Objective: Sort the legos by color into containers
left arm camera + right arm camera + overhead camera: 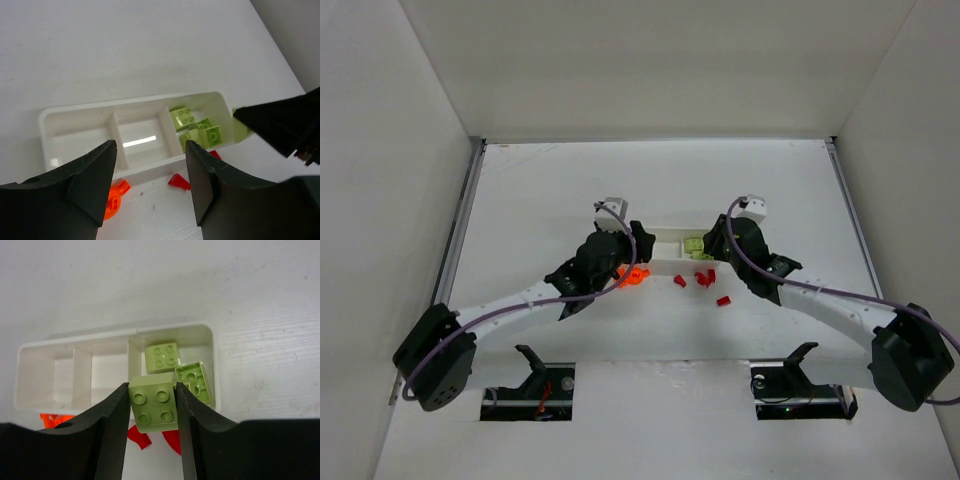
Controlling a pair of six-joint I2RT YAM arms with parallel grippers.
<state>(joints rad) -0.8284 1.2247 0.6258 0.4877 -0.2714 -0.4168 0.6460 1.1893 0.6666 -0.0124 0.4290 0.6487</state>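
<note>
Pinching across two opposite flat sides is being judged the right hold for these legos, because each one is a very light, stiff block of smooth hard plastic which is likely to slip if it is taken by a corner or by the studs. One pale yellow-green brick (154,410), square with four round studs on top, is being gripped in exactly this way between the black fingers of the right gripper (151,390). It is being held above the right end compartment (196,344) of the white tray (214,355), where at least two other green bricks (162,356) are lying. The left gripper (150,150) is being held spread and empty over the tray's near long wall. The red bricks (703,280) and the round orange piece (632,275) are lying on the matte white table (770,180), just beside that near wall, the orange one toward its left end. The tray is glossy, shallow and thin-walled, so it is being judged easy to push aside.
</note>
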